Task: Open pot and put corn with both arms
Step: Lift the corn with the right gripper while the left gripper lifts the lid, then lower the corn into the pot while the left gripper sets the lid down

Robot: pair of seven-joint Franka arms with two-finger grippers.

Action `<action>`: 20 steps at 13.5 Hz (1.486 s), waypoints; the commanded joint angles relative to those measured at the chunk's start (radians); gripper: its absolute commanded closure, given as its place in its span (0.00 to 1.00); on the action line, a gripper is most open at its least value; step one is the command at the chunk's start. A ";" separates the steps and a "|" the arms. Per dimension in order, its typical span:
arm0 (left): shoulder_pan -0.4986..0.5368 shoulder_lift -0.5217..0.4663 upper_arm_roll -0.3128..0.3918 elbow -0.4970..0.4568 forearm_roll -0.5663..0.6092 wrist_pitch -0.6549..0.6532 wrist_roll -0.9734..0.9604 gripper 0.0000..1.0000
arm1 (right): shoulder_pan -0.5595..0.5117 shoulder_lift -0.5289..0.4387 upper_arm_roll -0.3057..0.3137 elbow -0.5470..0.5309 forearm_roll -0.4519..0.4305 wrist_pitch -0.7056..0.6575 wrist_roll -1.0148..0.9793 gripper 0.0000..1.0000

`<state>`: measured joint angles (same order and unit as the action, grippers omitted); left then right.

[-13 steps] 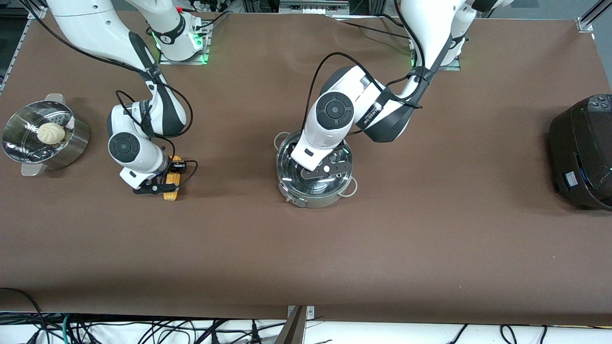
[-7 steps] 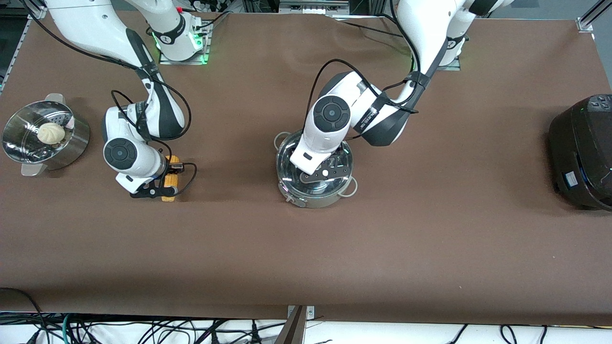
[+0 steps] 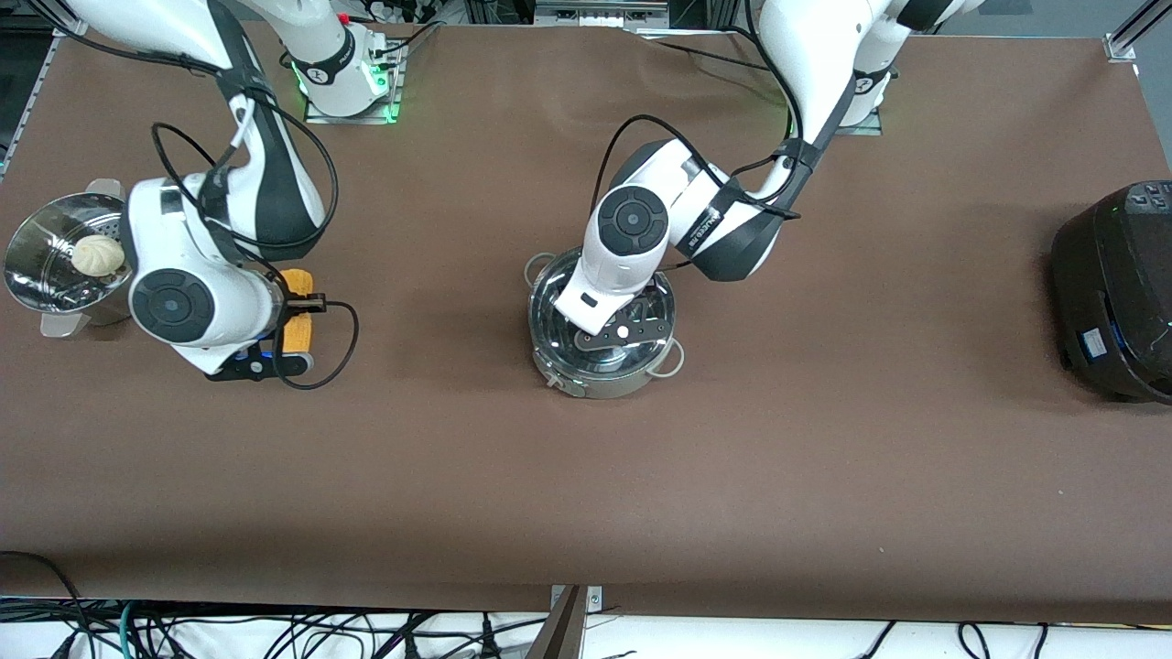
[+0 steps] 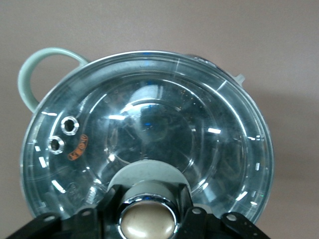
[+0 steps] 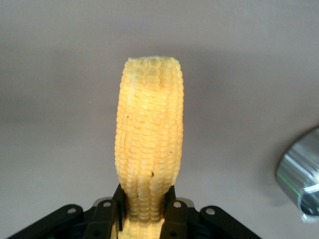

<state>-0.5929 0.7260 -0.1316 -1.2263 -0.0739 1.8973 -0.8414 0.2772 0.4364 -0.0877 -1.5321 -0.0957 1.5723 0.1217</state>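
The steel pot (image 3: pixel 586 383) stands mid-table with its glass lid (image 4: pixel 149 124) on it. My left gripper (image 3: pixel 612 331) is over the lid's middle and shut on the brass-coloured knob (image 4: pixel 148 222), one finger on each side. My right gripper (image 3: pixel 289 343) is shut on one end of the yellow corn cob (image 3: pixel 296 307). It holds the cob level in the air, over the table between the steamer basket and the pot. In the right wrist view the cob (image 5: pixel 149 129) sticks straight out from between the fingers (image 5: pixel 174 211).
A perforated steamer basket (image 3: pixel 46 293) with a white bun (image 3: pixel 98 253) stands at the right arm's end of the table, and its rim shows in the right wrist view (image 5: pixel 301 174). A black rice cooker (image 3: pixel 1117 284) stands at the left arm's end.
My right gripper has lifted the corn off the table and carried it up and toward the steamer basket. My left gripper shifted slightly at the lid knob, then stayed still.
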 commanded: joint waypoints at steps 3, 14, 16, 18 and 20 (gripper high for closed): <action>-0.007 -0.013 0.001 -0.012 0.008 0.002 0.022 1.00 | -0.003 -0.013 0.011 0.202 0.053 -0.286 -0.060 1.00; 0.280 -0.304 -0.003 -0.028 -0.004 -0.398 0.330 1.00 | 0.065 -0.010 0.020 0.354 0.275 -0.321 0.083 1.00; 0.367 -0.421 -0.003 -0.173 0.014 -0.400 0.416 1.00 | 0.141 0.030 0.020 0.354 0.326 -0.197 0.172 1.00; 0.457 -0.584 -0.003 -0.412 0.043 -0.306 0.583 1.00 | 0.235 0.076 0.020 0.354 0.326 -0.063 0.299 1.00; 0.540 -0.670 -0.005 -0.594 0.049 -0.206 0.663 1.00 | 0.304 0.123 0.020 0.352 0.326 0.038 0.404 1.00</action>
<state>-0.1212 0.2372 -0.1205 -1.5409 -0.0421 1.5753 -0.2683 0.5286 0.5056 -0.0605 -1.2142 0.2190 1.5503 0.4369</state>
